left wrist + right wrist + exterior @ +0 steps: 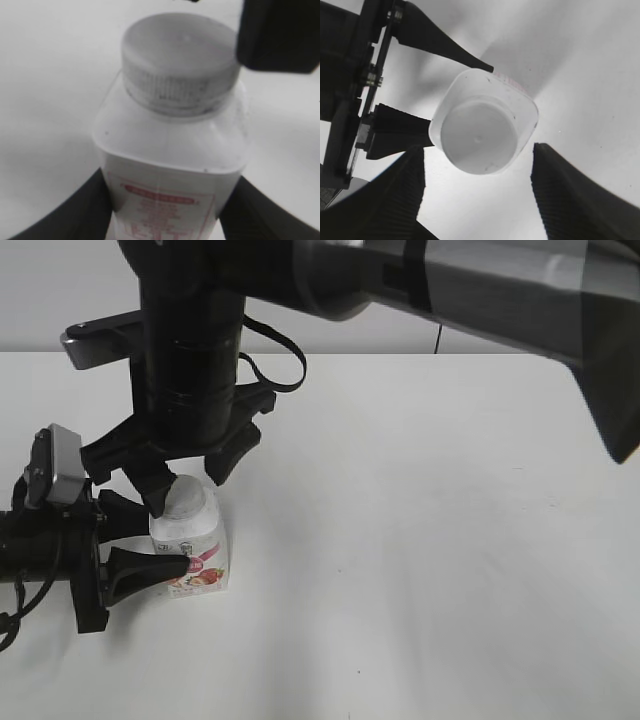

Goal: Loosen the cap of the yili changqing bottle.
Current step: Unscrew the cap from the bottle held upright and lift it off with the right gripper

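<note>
The bottle (192, 550) is standing upright on the white desk (430, 540) in the lower left of the exterior view, its pink-red label facing the camera. The cap (186, 496) is sitting on its neck.

The left gripper (150, 545) is reaching in from the left edge of that view at bottle height. Its jaws are clenched on the bottle's body, one black finger (145, 568) lying across the front of the label and the other behind the bottle. In the left wrist view the bottle (167, 165) is filling the middle of the frame, with a dark finger (75, 210) pressing against each lower side of it and the ribbed cap (180, 65) sitting at the top centre.

The right gripper (190, 480) is hanging down from the large dark arm that is crossing the top of the exterior view, and is hovering directly over the cap. Its jaws are released: in the right wrist view the two ridged fingers (570, 195) are standing well apart at the lower left and lower right of the frame, with the cap (479, 136) between them and touching neither. In that same view the left gripper's fingers (445, 47) are closing on the bottle (520, 107) from the left side of the frame.
</note>
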You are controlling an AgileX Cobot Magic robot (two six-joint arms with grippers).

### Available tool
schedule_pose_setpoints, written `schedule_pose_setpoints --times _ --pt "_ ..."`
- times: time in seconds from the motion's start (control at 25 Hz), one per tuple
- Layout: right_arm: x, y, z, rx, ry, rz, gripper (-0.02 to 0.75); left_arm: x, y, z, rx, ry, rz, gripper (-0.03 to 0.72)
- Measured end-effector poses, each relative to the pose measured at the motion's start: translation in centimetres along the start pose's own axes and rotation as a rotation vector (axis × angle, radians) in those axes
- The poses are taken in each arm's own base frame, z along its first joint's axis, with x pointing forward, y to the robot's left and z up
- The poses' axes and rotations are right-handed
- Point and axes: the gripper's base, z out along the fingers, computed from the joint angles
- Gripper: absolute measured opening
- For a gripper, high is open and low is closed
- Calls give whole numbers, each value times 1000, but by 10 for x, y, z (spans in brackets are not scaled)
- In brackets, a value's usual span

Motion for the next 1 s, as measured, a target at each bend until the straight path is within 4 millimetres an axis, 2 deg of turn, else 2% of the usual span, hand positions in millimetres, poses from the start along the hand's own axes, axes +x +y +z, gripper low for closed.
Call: schedule_pose_setpoints --times 0.72,0.88,1.0 --pt "-4 0 3 -1 -36 -12 524 0 0 0 0 0 0 394" --pt "-8 -1 13 -1 -9 -13 501 0 0 0 0 1 0 394" --pt "-10 0 12 -3 -19 -14 475 0 0 0 0 1 0 394"
